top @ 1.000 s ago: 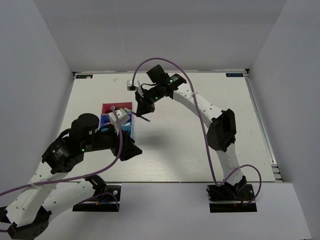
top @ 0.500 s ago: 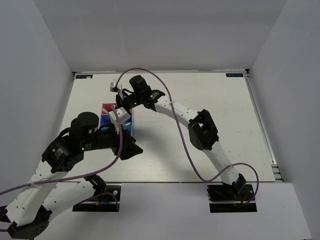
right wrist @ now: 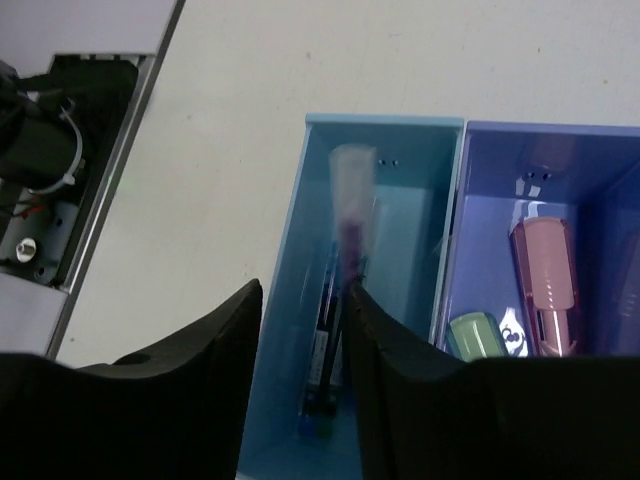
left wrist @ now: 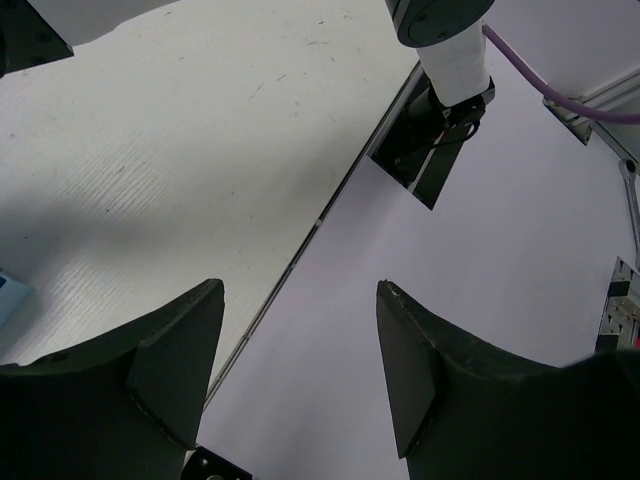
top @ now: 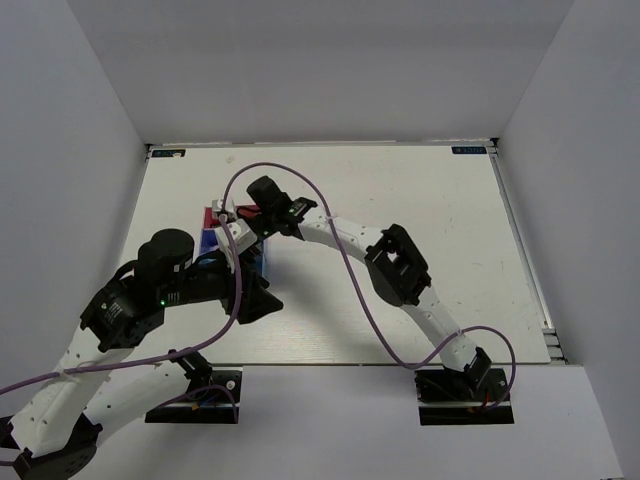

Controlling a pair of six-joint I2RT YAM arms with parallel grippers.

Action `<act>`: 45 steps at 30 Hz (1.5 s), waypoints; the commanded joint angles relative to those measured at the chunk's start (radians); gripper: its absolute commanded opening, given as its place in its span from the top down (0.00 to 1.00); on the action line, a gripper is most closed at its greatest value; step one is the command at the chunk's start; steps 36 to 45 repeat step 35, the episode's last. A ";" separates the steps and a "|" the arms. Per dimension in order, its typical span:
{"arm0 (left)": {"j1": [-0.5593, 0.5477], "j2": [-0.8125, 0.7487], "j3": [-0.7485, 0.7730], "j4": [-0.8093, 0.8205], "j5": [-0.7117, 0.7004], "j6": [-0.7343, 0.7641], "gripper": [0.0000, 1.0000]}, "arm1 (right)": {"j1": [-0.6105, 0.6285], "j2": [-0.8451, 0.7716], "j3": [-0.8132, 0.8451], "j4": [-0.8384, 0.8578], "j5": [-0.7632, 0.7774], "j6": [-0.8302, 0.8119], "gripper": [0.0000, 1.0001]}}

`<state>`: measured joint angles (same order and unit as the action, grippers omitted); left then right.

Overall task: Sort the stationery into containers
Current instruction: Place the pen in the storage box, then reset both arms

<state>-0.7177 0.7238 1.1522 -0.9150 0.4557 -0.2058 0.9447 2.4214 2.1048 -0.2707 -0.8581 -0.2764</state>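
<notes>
The small plastic organizer of three joined bins sits on the white table (right wrist: 250, 60), left of its middle in the top view; there only parts of the magenta-pink bin (top: 213, 214) and of the dark blue bin show clearly, as both arms cover the rest. In the right wrist view, a thin dark pen with a pale translucent cap (right wrist: 345, 230), blurred, is dropping into the light blue bin, just let go by the opening right claw; more dark shapes lie along the floor near its lower end, too unclear to name. The dark blue bin (right wrist: 550, 130) beside it, sharing a wall, holds a pastel pink capsule piece (right wrist: 548, 285) and a pastel green capsule piece (right wrist: 477, 338), close together at the near end.

The right claw (right wrist: 303, 300) hangs directly above the light blue bin, its fingers partly apart; the gap is wider than the pen, which runs between them close to the right-hand finger in this view, and no pinch on it shows. The left claw (left wrist: 300, 300) is spread wide with nothing between its fingers, held over the near edge of the table beside the organizer.
</notes>
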 commanded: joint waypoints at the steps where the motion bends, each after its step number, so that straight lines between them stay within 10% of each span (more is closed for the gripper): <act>1: -0.005 -0.009 -0.009 -0.007 -0.009 0.013 0.28 | 0.008 -0.087 -0.003 -0.070 0.004 -0.098 0.56; 8: -0.005 0.002 0.018 -0.021 -0.035 -0.001 0.31 | 0.003 -0.162 -0.002 -0.064 0.030 -0.090 0.46; 12: -0.005 0.005 0.053 -0.056 -0.087 -0.010 0.65 | -0.007 -0.241 -0.005 -0.068 0.184 0.020 1.00; 13: -0.005 0.012 0.056 -0.059 -0.097 -0.012 0.81 | -0.009 -0.254 0.010 -0.102 0.244 0.041 1.00; 17: -0.005 0.017 0.037 -0.062 -0.175 -0.032 0.90 | -0.037 -0.382 0.006 -0.278 0.639 0.124 1.00; 18: -0.006 0.014 0.017 -0.052 -0.181 -0.038 0.89 | -0.058 -0.419 -0.087 -0.280 0.727 0.125 1.00; 19: -0.005 0.017 -0.005 -0.041 -0.184 -0.044 0.67 | -0.066 -0.541 -0.205 -0.280 0.760 0.120 0.73; 23: -0.005 0.014 -0.061 -0.006 -0.230 -0.072 0.00 | -0.109 -0.778 -0.532 -0.318 0.933 0.063 0.38; 34: -0.020 0.138 -0.230 0.189 -0.186 -0.095 0.00 | -0.173 -1.433 -1.162 -0.216 1.202 0.120 0.14; 45: -0.025 0.152 -0.233 0.215 -0.187 -0.095 0.00 | -0.182 -1.453 -1.180 -0.213 1.197 0.121 0.11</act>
